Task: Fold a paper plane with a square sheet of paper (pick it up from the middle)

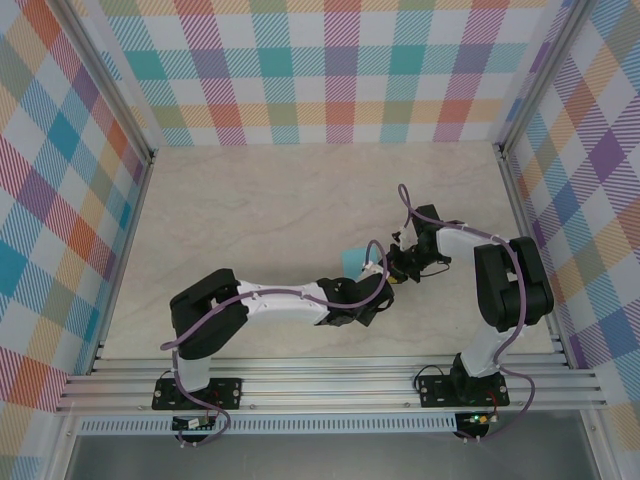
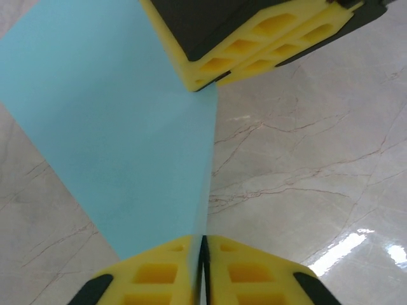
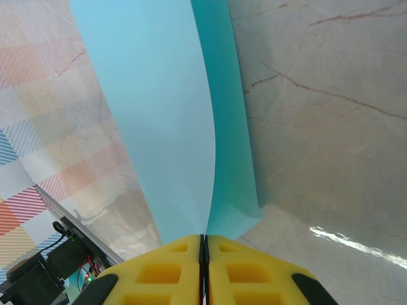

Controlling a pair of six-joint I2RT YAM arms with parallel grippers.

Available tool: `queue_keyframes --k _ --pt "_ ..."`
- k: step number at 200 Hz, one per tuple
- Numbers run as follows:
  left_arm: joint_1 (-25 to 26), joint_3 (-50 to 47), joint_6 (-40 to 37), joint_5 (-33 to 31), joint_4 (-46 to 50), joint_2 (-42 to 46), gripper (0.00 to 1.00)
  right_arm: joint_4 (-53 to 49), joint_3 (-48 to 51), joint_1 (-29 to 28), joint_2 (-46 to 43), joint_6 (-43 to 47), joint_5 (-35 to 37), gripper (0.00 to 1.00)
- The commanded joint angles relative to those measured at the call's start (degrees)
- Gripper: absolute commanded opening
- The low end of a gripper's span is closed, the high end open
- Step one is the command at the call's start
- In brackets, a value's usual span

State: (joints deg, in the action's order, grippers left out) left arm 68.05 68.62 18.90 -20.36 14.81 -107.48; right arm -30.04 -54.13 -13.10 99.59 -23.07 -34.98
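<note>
The left end effector [image 2: 203,244] and right end effector [image 3: 203,244] each pinch shut on the paper [image 2: 114,140], close together at one edge, with the rest of it stretching away from them over the desk [image 2: 305,159].

Top of blue sheet [image 3: 165,114] off-frame
</note>
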Motion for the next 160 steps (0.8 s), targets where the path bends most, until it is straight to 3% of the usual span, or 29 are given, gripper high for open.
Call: queue_keyframes --k 1,60,75,99,160 --pt "-0.9 -1.8 0.8 2.8 -2.7 3.0 0.06 -1.3 0.0 0.3 -1.0 1.5 -0.5 0.13" --pt "-7.4 -9.6 1.4 22.7 -12.6 6.2 0.01 -3.4 -1.0 0.3 -7.3 1.0 8.1 0.36" --pt "-8.2 -10.6 1.5 25.2 -13.9 6.5 0.01 -1.9 -1.2 0.3 -7.7 0.5 6.2 0.34" --pt "-9.2 -11.5 1.9 28.0 -14.8 6.8 0.02 0.7 -2.1 0.1 -5.2 -0.1 0.6 0.22" --pt "-11.3 -12.6 2.9 31.8 -15.9 7.0 0.02 0.2 -9.0 -2.0 5.0 1.7 -2.1 0.17"
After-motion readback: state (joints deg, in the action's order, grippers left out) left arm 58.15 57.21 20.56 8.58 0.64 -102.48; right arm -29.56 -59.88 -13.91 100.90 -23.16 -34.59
